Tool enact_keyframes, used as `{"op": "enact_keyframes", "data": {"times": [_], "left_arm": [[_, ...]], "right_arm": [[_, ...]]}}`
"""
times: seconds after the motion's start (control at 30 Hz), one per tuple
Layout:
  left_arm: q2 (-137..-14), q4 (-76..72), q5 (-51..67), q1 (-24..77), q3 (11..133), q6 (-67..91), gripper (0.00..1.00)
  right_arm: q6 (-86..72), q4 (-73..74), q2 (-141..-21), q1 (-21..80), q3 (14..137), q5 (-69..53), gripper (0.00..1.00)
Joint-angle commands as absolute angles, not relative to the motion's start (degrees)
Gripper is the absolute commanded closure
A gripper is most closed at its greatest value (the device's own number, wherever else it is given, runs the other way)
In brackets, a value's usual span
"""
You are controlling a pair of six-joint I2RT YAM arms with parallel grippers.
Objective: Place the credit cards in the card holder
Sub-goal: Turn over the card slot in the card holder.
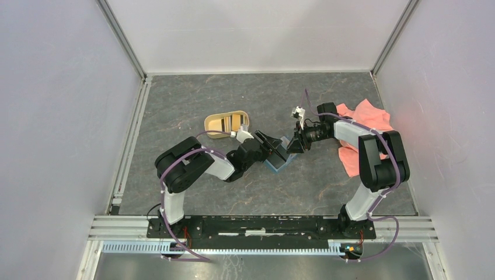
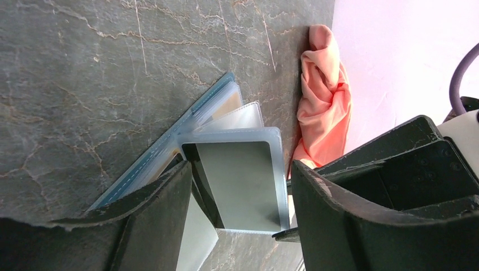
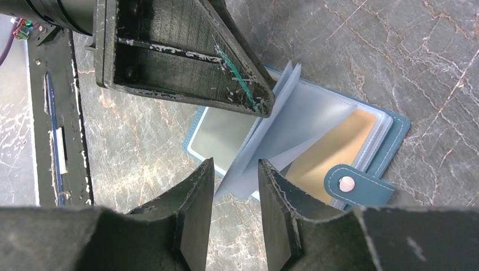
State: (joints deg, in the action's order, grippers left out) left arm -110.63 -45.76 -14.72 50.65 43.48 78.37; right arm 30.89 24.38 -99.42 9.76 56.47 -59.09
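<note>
Holder (image 3: 367, 189) is laid open mid-surface, well off all edges, leaves (image 3: 282, 135) straddled by wide left gripper (image 2: 240, 169) and narrowly parted right gripper (image 3: 235, 166); one leaf should be steadied, pocket mouth exposed.

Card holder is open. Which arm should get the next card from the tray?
Probably left: the tan tray of credit cards sits nearest the left gripper; the right gripper straddles the card holder's pages.

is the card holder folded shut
No, the card holder lies spread open with its clear sleeves fanned up.
</note>
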Motion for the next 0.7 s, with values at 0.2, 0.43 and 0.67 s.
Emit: {"op": "enact_keyframes", "data": {"times": [0.2, 0.43, 0.67], "left_arm": [[-112.38, -53.48, -14.43, 50.68, 42.06, 79.61, 0.39], [-113.18, -57.92, -13.15, 50.63, 41.06, 78.86, 0.4], [-113.43, -57.77, -12.18, 50.54, 40.04, 79.5, 0.49]], "right_arm": [[32.41, 25.48, -99.76, 10.02, 58.84, -58.8, 0.59], [33.6, 26.49, -99.85, 10.09, 59.04, -59.73, 0.61], [34.1, 26.89, -99.93, 10.19, 59.25, -59.7, 0.58]]}}
